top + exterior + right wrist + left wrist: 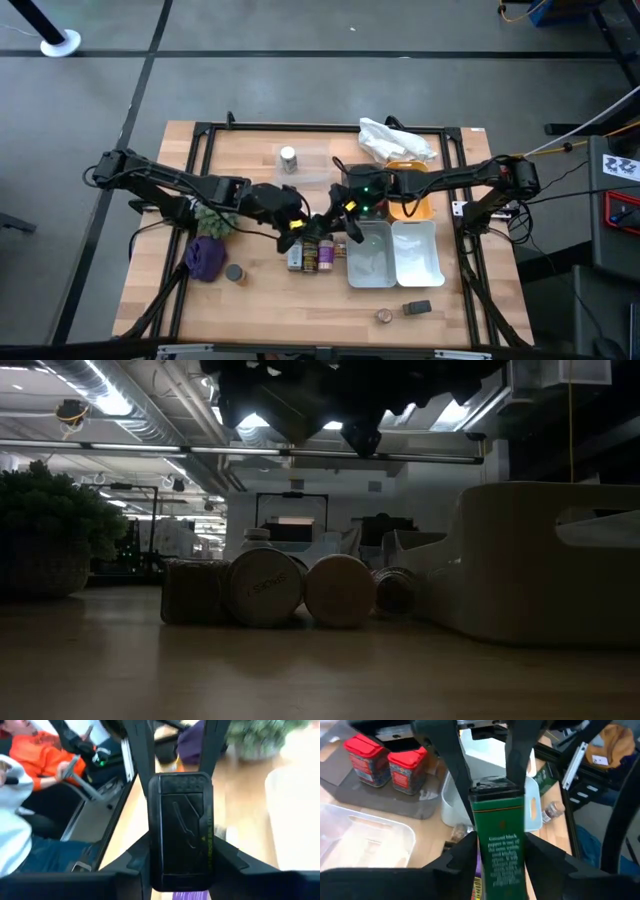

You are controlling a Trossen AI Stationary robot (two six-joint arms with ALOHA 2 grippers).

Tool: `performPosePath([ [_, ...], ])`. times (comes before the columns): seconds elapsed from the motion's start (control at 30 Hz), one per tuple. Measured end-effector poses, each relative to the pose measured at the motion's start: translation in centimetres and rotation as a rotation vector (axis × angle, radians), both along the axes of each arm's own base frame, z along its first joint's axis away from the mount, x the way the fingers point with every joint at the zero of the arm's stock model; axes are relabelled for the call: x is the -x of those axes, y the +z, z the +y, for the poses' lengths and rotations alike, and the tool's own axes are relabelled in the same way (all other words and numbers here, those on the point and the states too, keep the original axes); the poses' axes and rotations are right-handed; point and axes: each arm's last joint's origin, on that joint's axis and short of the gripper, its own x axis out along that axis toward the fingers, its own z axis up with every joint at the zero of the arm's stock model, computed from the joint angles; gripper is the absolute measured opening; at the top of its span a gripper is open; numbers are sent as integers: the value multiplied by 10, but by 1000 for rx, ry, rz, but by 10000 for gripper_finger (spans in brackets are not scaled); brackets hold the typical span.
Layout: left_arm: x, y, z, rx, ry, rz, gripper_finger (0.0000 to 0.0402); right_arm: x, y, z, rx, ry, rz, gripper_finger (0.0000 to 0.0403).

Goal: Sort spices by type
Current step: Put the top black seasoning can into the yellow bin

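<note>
The green pepper tin is up in the air over the middle of the wooden surface. Both end effectors clench it at once: the left end effector at its lower part and the right end effector at its black lid. Two red-capped jars sit on a gray tray.

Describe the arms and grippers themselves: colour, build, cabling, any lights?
Both arms are black, slim and multi-jointed. The left gripper has yellow accents by its fingers; its fingers are flat, dark, tapering bars. The right gripper matches, and a green light glows on the arm behind it. Thin cables trail from the right arm's base.
</note>
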Motion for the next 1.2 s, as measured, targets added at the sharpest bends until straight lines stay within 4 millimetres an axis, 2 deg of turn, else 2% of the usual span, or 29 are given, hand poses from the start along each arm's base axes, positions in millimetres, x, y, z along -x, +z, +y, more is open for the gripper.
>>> performPosePath([
  [0.23,0,0,1,-14,-11,-1,172,10,-11,0,0,0,169,129],
  [0.4,0,0,2,-20,-11,0,179,31,4,-2,67,-82,230,129],
  [0.67,1,-2,3,-60,-28,17,180,92,46,-9,239,-305,283,129],
  [0.83,1,-2,4,-63,-23,17,180,136,60,-16,419,-505,379,129],
  [1.03,1,-2,4,-62,-22,17,180,170,59,-25,575,-713,549,129],
  [1.2,1,-2,4,-61,-21,17,180,176,41,-37,580,-769,650,129],
])
